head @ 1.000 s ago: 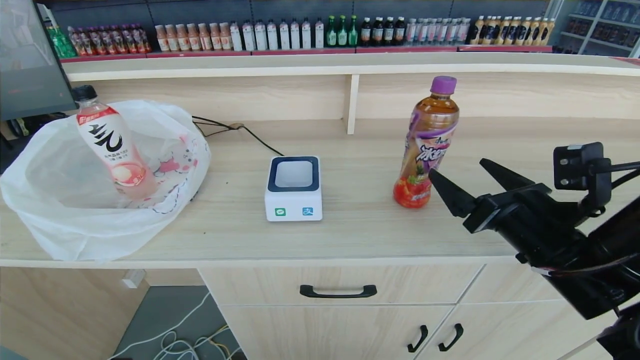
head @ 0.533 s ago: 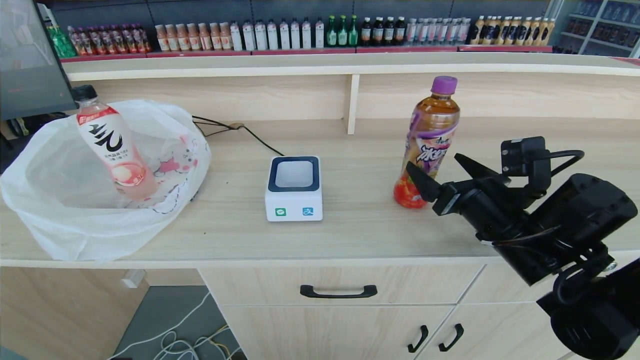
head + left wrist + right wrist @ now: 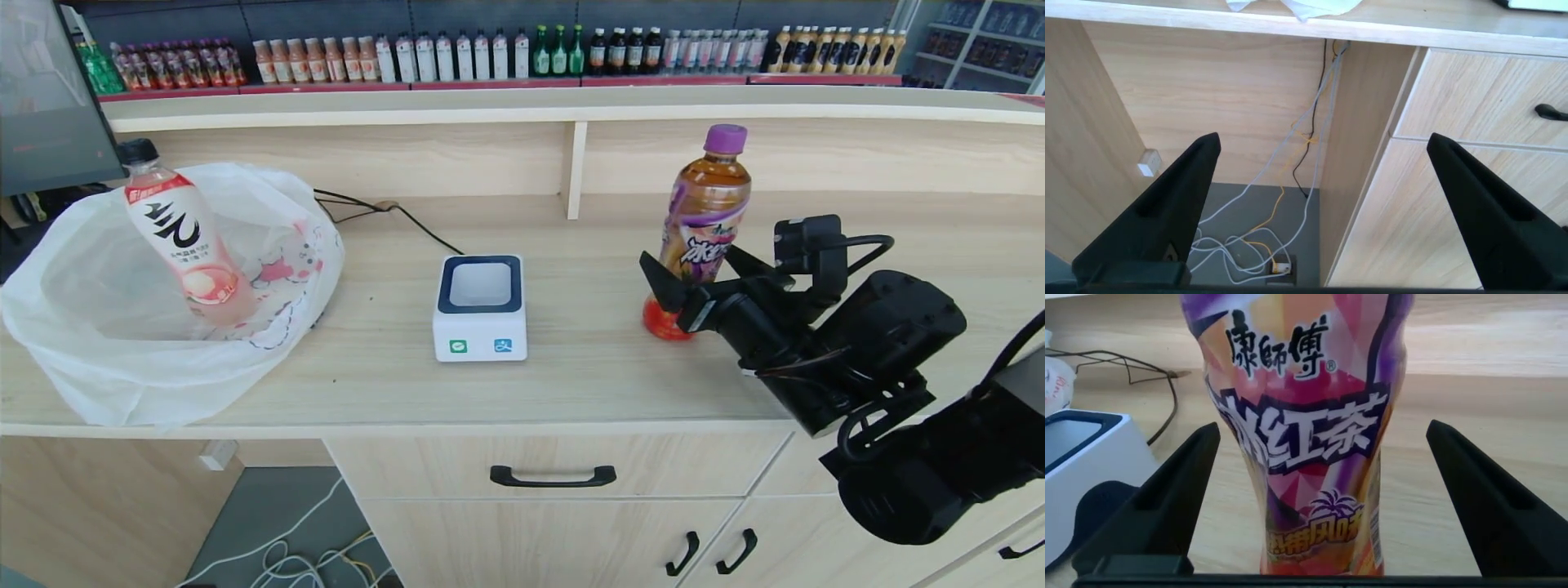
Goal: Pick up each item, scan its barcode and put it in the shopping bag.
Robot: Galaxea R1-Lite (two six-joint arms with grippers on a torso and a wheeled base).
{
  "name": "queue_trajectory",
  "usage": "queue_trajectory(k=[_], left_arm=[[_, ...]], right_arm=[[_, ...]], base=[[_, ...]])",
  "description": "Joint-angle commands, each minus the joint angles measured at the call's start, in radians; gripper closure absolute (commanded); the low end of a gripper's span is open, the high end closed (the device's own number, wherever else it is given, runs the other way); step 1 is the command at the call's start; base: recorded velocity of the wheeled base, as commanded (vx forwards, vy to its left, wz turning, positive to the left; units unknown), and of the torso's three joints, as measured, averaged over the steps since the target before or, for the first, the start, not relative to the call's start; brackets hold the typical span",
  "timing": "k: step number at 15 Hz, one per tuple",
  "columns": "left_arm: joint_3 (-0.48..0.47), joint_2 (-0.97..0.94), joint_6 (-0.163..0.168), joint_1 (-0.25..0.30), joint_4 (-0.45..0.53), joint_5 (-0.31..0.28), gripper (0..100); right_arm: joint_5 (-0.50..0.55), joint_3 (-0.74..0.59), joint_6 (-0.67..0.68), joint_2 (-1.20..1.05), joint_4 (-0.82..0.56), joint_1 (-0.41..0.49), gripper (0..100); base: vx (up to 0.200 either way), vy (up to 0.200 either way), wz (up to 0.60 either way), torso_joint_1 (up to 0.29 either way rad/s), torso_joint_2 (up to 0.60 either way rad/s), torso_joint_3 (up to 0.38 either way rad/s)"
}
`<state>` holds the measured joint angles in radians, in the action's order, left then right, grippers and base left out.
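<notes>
A tea bottle [image 3: 700, 220] with a purple cap stands upright on the counter, right of the scanner [image 3: 480, 307]. My right gripper [image 3: 699, 273] is open around its lower half, one finger on each side; the bottle [image 3: 1305, 433] stands between the fingers [image 3: 1167, 502] without clear contact. A pink bottle [image 3: 181, 237] with a black cap leans inside the white shopping bag [image 3: 122, 343] at the counter's left. My left gripper [image 3: 1323, 204] hangs open below the counter edge, facing the cabinet side and floor cables.
A black cable [image 3: 384, 214] runs from the scanner toward the back wall. A raised shelf [image 3: 571, 106] borders the counter's rear, with a divider [image 3: 576, 167] behind and to the right of the scanner. A monitor [image 3: 45, 90] stands at far left. Drawers [image 3: 552, 475] sit below the counter.
My right arm has moved left and forward, bringing its open fingers from beside the tea bottle to either side of it. The bottles, bag and scanner have stayed put.
</notes>
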<state>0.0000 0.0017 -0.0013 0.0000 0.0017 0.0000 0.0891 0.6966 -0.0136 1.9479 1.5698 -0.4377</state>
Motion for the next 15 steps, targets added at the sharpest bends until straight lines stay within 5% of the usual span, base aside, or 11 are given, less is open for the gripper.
queue_trajectory(k=[1,15], left_arm=[[0.000,0.000,0.000,0.000,0.000,0.000,0],[0.000,0.000,0.000,0.000,0.000,0.000,0]], right_arm=[[0.000,0.020,0.000,0.022,0.001,0.004,0],[-0.009,0.003,-0.040,-0.037,-0.048,-0.001,0]], base=[[0.000,0.000,0.00,0.000,0.00,0.000],[0.000,0.000,0.00,0.000,0.00,0.000]])
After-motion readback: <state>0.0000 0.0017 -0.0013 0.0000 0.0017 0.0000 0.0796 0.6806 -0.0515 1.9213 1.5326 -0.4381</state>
